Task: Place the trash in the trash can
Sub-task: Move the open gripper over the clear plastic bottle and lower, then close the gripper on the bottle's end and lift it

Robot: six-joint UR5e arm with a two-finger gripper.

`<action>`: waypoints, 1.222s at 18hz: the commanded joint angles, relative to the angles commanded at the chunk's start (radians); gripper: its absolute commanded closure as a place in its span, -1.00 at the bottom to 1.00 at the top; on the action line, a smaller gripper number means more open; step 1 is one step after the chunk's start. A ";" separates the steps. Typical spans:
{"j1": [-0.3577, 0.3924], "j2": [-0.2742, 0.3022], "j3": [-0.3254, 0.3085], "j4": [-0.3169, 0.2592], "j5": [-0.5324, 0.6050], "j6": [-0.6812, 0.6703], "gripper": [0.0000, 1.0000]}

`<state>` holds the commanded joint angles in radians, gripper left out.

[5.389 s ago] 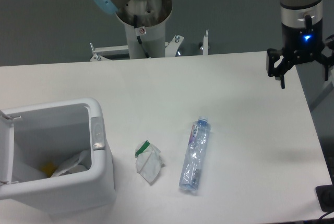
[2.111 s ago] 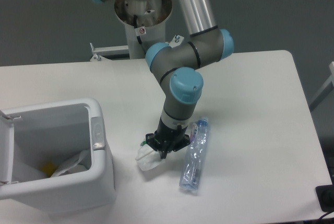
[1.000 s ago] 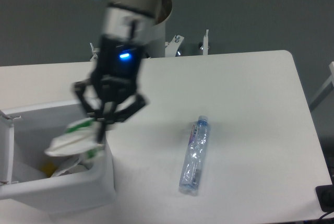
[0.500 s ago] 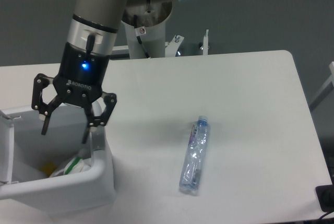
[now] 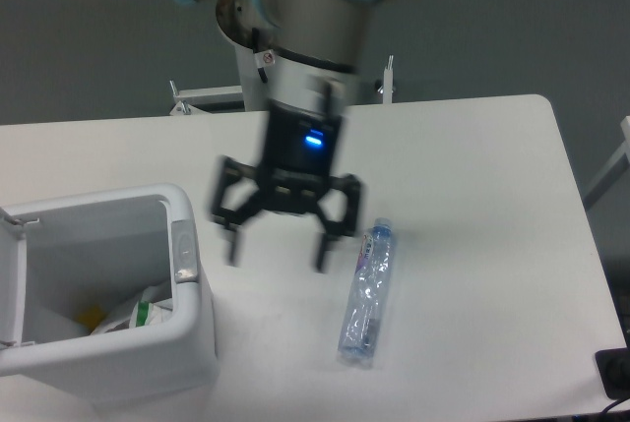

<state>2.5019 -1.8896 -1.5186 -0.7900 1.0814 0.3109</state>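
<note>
The wrapper (image 5: 141, 312) now lies inside the bin (image 5: 187, 338) at the left, so half of the task is done. The gripper (image 5: 277, 243) has moved right, jaws wide open and empty, toward the bottle (image 5: 366, 292), which lies on the table (image 5: 472, 196).

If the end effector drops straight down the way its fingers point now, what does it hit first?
Most likely bare table. The open end effector points down between the trash can and the bottle. Its right-hand finger is much higher than the bottle, and with depth unclear here, a brush against it is possible.
</note>
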 joint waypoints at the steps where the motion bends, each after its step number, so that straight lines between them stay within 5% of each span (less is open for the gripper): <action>1: 0.003 -0.031 -0.005 -0.002 0.044 0.054 -1.00; 3: 0.002 -0.080 -0.040 0.000 0.156 0.172 -1.00; 9: -0.003 -0.215 -0.074 0.015 0.172 0.244 -1.00; 22: -0.026 -0.307 -0.072 0.034 0.238 0.249 -1.00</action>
<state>2.4759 -2.1966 -1.5907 -0.7563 1.3192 0.5599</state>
